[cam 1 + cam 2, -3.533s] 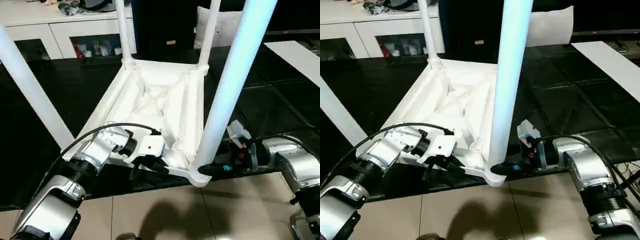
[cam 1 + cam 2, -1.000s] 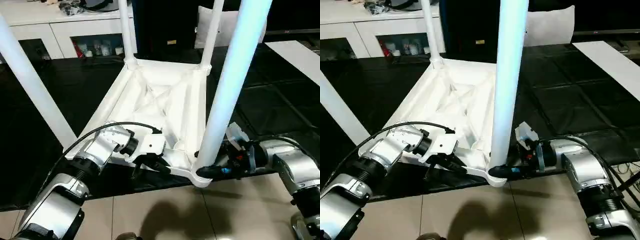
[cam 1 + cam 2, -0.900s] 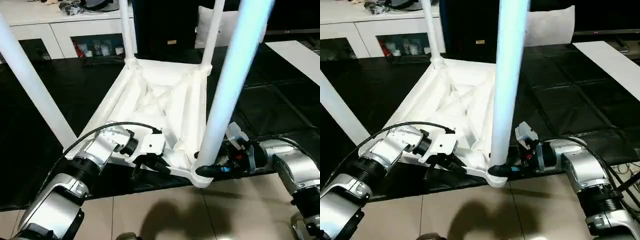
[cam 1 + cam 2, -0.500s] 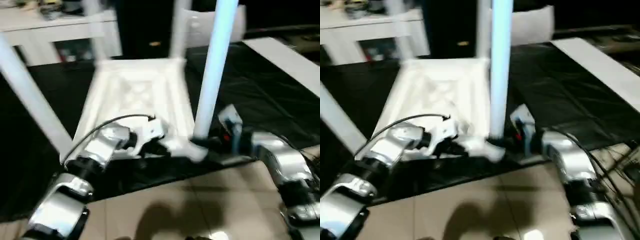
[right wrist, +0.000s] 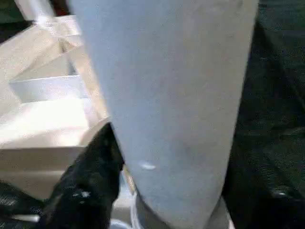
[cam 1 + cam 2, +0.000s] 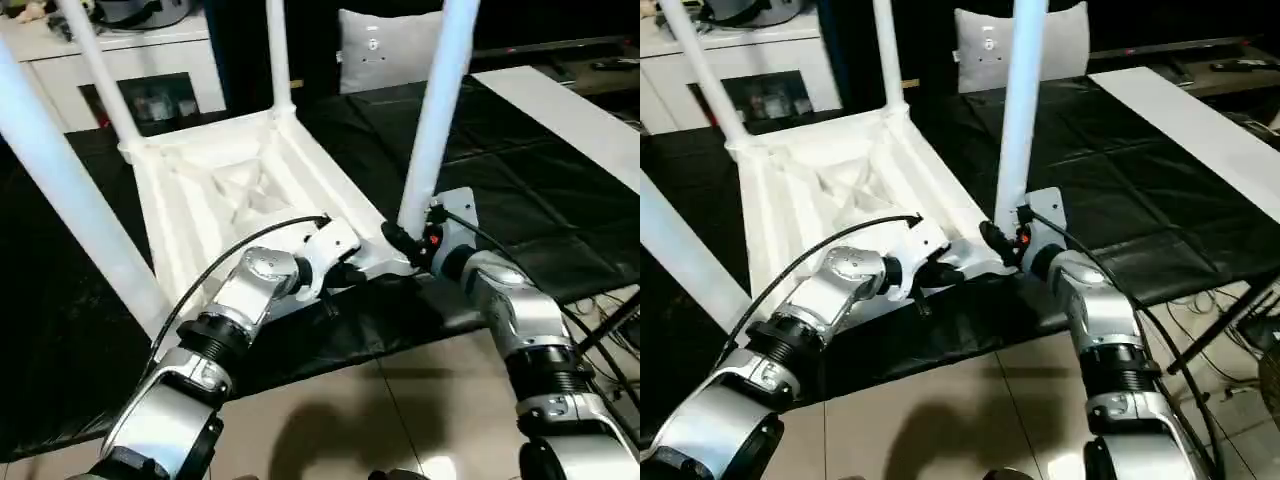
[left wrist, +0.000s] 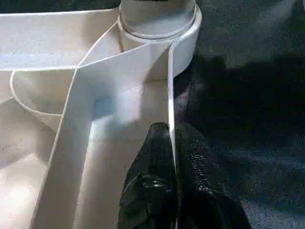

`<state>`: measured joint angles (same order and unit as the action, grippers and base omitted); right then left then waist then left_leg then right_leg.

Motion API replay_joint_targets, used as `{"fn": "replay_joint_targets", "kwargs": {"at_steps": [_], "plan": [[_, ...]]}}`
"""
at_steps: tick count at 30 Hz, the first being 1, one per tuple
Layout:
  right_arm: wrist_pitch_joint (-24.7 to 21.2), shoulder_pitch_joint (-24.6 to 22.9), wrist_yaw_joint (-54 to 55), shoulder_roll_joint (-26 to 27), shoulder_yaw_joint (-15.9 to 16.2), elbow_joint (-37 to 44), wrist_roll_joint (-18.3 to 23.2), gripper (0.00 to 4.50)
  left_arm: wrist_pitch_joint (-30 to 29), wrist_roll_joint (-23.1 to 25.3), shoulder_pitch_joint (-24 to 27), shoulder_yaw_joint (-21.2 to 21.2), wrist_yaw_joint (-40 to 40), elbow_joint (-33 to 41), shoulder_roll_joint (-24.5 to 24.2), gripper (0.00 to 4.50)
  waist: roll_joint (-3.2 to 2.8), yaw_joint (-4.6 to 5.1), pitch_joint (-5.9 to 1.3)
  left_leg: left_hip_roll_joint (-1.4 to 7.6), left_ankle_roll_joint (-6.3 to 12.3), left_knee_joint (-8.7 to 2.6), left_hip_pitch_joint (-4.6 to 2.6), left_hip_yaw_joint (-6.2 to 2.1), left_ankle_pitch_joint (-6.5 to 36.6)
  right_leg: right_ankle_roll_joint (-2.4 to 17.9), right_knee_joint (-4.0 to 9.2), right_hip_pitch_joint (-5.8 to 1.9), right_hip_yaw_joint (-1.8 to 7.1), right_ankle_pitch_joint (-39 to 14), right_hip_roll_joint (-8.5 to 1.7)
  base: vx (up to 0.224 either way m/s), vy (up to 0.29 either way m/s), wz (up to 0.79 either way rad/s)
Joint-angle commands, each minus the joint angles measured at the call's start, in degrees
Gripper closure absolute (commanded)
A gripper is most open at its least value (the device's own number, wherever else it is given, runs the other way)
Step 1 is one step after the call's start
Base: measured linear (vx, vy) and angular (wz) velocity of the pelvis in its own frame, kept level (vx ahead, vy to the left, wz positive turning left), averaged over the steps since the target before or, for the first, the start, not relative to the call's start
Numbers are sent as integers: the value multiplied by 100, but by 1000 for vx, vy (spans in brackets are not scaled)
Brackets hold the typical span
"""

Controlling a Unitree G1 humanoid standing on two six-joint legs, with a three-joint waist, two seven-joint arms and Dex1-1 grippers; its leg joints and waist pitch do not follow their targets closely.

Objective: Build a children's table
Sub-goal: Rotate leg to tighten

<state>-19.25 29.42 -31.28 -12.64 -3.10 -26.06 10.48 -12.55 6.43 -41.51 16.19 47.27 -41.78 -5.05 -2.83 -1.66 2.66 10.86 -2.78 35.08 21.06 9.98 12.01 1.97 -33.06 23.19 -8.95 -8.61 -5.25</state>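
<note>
The children's table (image 6: 230, 190) lies upside down on a black mat, its white legs pointing up. My left gripper (image 6: 350, 272) is shut on the thin rim of the top (image 7: 169, 86), close to the near right corner socket (image 7: 157, 24). My right gripper (image 6: 400, 240) sits at the base of the near right leg (image 6: 435, 110), its black fingers (image 5: 90, 176) pressed against the leg where it enters the socket. Another leg (image 6: 60, 190) rises at the left, and two more (image 6: 275, 55) stand at the far corners.
A white cabinet with dark glass doors (image 6: 140, 70) stands behind the table, with a white cushion (image 6: 385, 50) to its right. A long white board (image 6: 560, 110) lies on the black mat (image 6: 500, 200) at the right. Tiled floor (image 6: 400, 400) and loose cables (image 6: 620, 320) are near me.
The table has swung round on the mat, its far end going left and its near right corner moving away from me. Both grippers kept their places on it. The view has shifted too.
</note>
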Motion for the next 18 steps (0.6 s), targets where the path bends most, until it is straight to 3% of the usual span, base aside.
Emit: {"fn": "replay_joint_targets", "kwargs": {"at_steps": [1,9,10,12,18], "plan": [[88,-150,-476,-63,33,237,240,111,341,-72,-110,-40,83,86,-75,450,99,-54,-450,223,785,-332,7,-87,337,876,380,-420,358,-1409,-418,0,0,0],[207,-553,-2006,-879,232,688,484,52,1067,29,-123,137,748,-207,-533,450,109,-124,-427,208,721,-341,-5,-80,609,667,451,-417,346,-1834,-405,0,0,0],[242,-584,-2200,-1003,270,714,488,47,1213,54,-120,192,883,-241,-605,450,83,-140,-429,213,719,-344,-3,-88,605,659,450,-413,341,-1846,-406,0,0,0],[388,-627,-2548,-1260,376,711,428,43,1547,56,-86,312,1272,-247,-754,450,90,-150,-431,229,708,-344,-9,-95,613,689,442,-402,340,-1811,-409,0,0,0],[808,-618,-3603,-1723,602,473,388,27,2009,76,33,661,2209,-174,-1018,450,97,-303,-446,281,749,-340,-30,-78,528,874,368,-379,373,-1466,-423,0,0,0]]}}
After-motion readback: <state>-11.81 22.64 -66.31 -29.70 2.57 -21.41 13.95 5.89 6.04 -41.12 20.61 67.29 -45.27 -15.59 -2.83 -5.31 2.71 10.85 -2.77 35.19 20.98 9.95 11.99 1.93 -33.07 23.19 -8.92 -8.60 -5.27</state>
